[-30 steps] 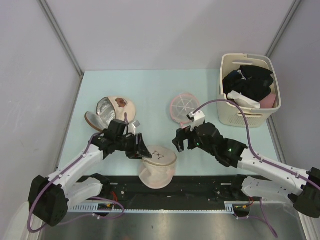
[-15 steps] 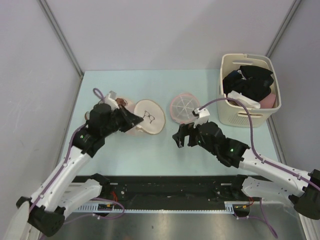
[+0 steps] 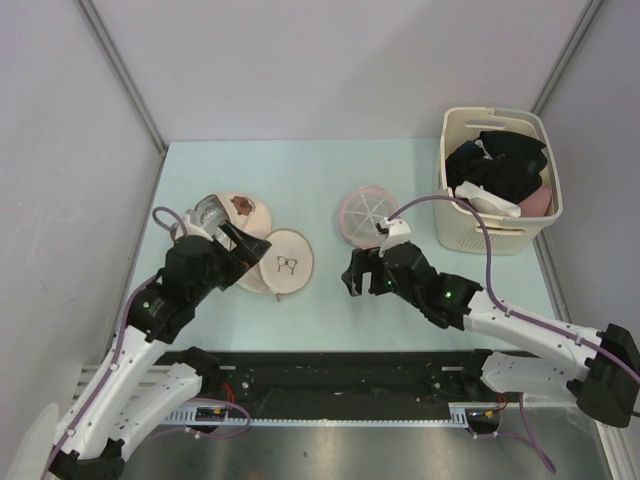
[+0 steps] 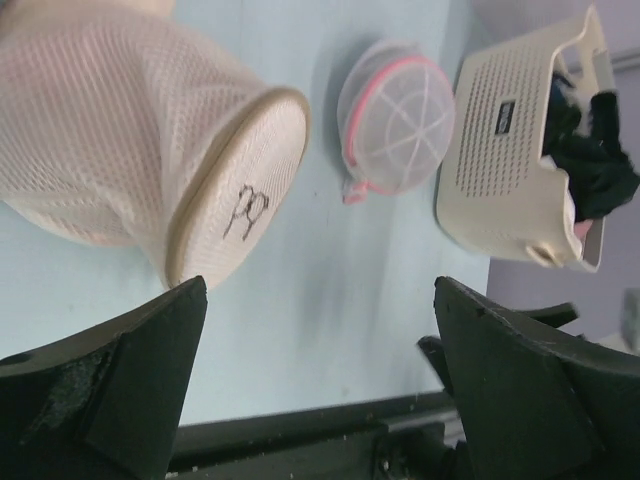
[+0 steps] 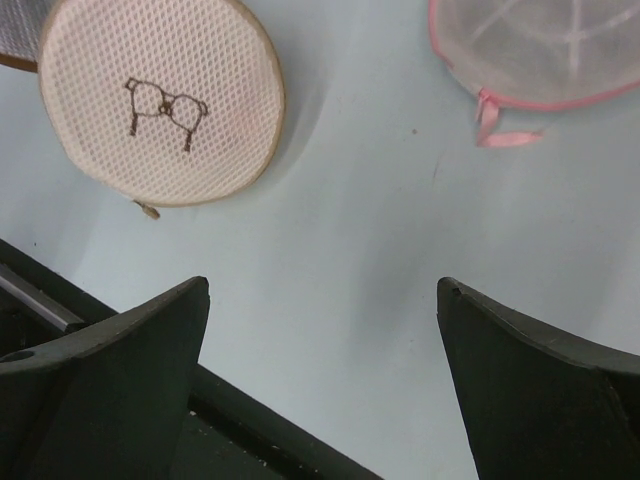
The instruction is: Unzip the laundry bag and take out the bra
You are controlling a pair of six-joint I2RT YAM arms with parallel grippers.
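Observation:
The laundry bag (image 3: pixel 281 265) lies on its side on the table, left of centre. Its round end with a small dark mark faces the right arm. In the left wrist view the laundry bag (image 4: pixel 140 150) fills the upper left, mesh body and rimmed end showing. My left gripper (image 3: pixel 252 250) is open just beside the bag, and the left gripper (image 4: pixel 320 285) has only bare table between its fingers. My right gripper (image 3: pixel 355 278) is open above the table to the bag's right. In its own view the right gripper (image 5: pixel 322 285) is empty, with the bag's marked end (image 5: pixel 160 100) up left. The bra is hidden.
A beige dome with a brown patch (image 3: pixel 232 212) lies behind the bag. A flat pink disc with white spokes (image 3: pixel 367 213) lies mid-table. A cream basket (image 3: pixel 500 235) of black and white clothes stands at the back right. A black rail (image 3: pixel 350 370) runs along the near edge.
My left gripper carried the bag from the table's near edge to the left-middle, then let it go, opened and drew back. The right arm shifted only slightly.

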